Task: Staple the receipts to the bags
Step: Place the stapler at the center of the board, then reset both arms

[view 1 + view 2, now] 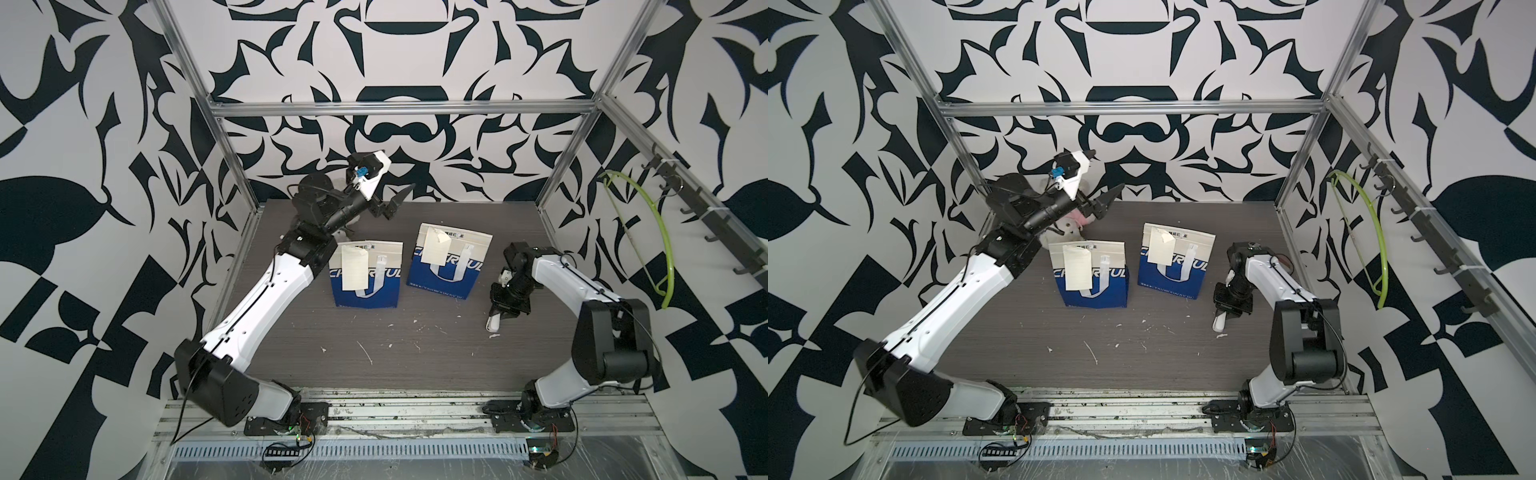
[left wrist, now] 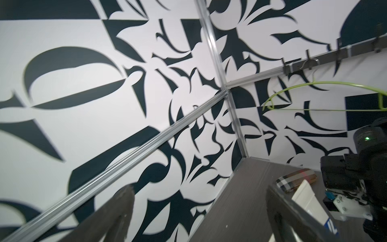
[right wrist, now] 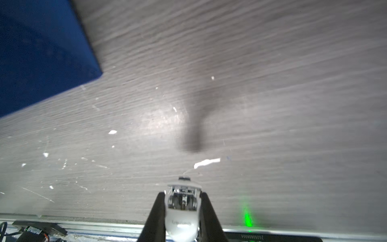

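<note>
Careful: your right hand (image 3: 182, 196) is clamped on the small white stapler (image 3: 182, 222), beside the cream-and-blue tote bags (image 1: 457, 282). Your left hand (image 1: 390, 203) is wide apart, far back, so the cream paper receipts (image 1: 354, 268) on them could slip.

Both top views look steeply down from above the tabletop's (image 1: 395, 340) near edge, far enough off to hold all of it and the back wall (image 1: 395, 137); they share almost everything. The left wrist view, raised over the tabletop's far edge, faces the wall corner beyond it. The right wrist view sits close above the tabletop, looking past the stapler (image 3: 182, 222) in the right pincer (image 3: 182, 193) to a bag (image 3: 41, 52) corner.
</note>
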Controlling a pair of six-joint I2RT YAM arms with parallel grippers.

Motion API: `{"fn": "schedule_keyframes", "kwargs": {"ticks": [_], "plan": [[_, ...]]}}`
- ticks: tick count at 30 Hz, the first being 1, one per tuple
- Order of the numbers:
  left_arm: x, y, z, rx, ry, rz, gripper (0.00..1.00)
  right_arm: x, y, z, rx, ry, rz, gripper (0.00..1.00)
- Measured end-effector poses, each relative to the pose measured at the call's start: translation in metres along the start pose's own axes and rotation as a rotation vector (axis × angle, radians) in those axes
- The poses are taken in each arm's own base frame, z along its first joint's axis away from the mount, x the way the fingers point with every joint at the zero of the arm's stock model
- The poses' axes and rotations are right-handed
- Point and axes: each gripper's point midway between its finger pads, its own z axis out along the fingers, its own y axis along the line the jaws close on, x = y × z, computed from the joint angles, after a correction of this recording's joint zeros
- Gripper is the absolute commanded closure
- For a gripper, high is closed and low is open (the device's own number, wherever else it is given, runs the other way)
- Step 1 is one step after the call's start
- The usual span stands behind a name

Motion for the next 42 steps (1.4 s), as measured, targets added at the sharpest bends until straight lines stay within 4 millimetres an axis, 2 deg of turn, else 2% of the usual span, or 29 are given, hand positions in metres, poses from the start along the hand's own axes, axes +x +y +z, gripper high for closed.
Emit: {"fn": "schedule_keyframes", "kwargs": {"ticks": [3, 7, 10, 13, 14, 18, 21, 27, 28, 31, 34, 38, 42], "plan": [[0.027, 0.03, -0.038, -0.145, 0.118, -0.041, 0.0, -0.01, 0.004, 0.013, -0.011, 0.038, -0.013, 0.98], [0.091, 0.061, -0.098, -0.337, 0.314, -0.13, 0.0, -0.028, 0.01, 0.022, -0.021, 0.057, -0.035, 0.86], [0.143, 0.065, -0.136, -0.429, 0.463, -0.205, 0.0, -0.037, 0.014, 0.025, -0.032, 0.061, -0.047, 0.77], [0.193, 0.059, -0.167, -0.487, 0.602, -0.272, 0.0, -0.042, 0.015, 0.026, -0.038, 0.056, -0.057, 0.67], [0.205, 0.058, -0.175, -0.508, 0.633, -0.295, 0.0, -0.043, 0.015, 0.026, -0.04, 0.05, -0.06, 0.64], [0.234, 0.059, -0.202, -0.589, 0.7, -0.336, 0.0, -0.049, 0.018, 0.022, -0.051, 0.014, -0.076, 0.46], [0.257, 0.06, -0.223, -0.663, 0.756, -0.357, 0.0, -0.055, 0.023, 0.007, -0.073, -0.059, -0.098, 0.38], [0.314, 0.054, -0.265, -0.819, 0.856, -0.393, 0.0, -0.072, 0.027, -0.059, -0.073, -0.41, -0.173, 0.24], [0.325, 0.053, -0.272, -0.844, 0.87, -0.397, 0.0, -0.076, 0.025, -0.068, -0.065, -0.49, -0.182, 0.02], [0.354, 0.049, -0.289, -0.905, 0.913, -0.421, 0.0, -0.084, 0.013, -0.078, -0.034, -0.693, -0.192, 0.0], [0.37, 0.053, -0.308, -1.008, 0.931, -0.416, 0.0, -0.09, -0.001, -0.065, 0.0, -0.816, -0.184, 0.0], [0.365, 0.067, -0.325, -1.126, 0.84, -0.41, 0.0, -0.099, -0.016, -0.044, 0.05, -0.908, -0.175, 0.0], [0.364, 0.076, -0.322, -1.144, 0.755, -0.447, 0.0, -0.109, -0.021, -0.039, 0.067, -1.033, -0.196, 0.0]]}}
